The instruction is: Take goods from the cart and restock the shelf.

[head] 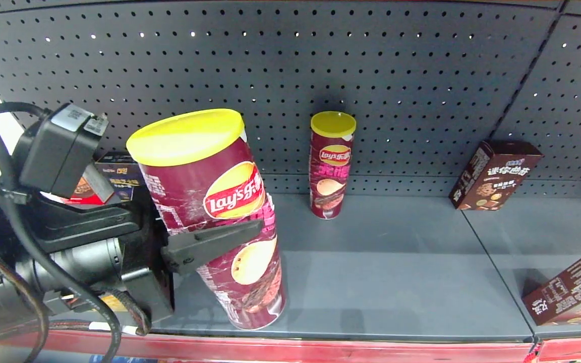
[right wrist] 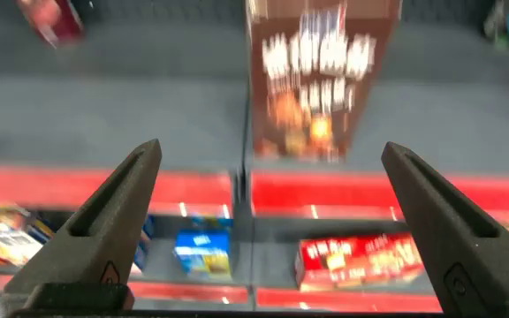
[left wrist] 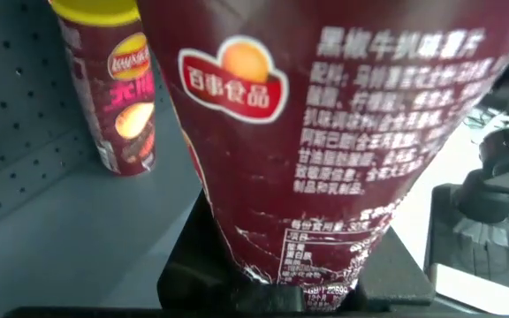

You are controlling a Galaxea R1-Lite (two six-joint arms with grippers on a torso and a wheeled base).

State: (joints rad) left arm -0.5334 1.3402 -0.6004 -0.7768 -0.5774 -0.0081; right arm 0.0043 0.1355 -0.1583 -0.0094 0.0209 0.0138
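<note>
My left gripper (head: pixel 205 242) is shut on a maroon chip can with a yellow lid (head: pixel 220 217), holding it around its middle. The can leans a little, with its base in the air near the grey shelf's front edge. In the left wrist view the held can (left wrist: pixel 325 124) rises close before the camera. A second, matching chip can (head: pixel 332 164) stands upright at the back of the shelf against the pegboard, seen also in the left wrist view (left wrist: pixel 113 84). My right gripper (right wrist: pixel 277 221) hangs open in front of the shelf edge, facing a brown box (right wrist: pixel 321 79).
Brown cookie boxes sit on the shelf's right: one leaning on the pegboard (head: pixel 495 174), one standing near the front (head: pixel 573 292). A dark box (head: pixel 116 176) sits behind my left wrist. The shelf has a red front lip (head: pixel 321 348); lower shelves hold packaged goods (right wrist: pixel 360 261).
</note>
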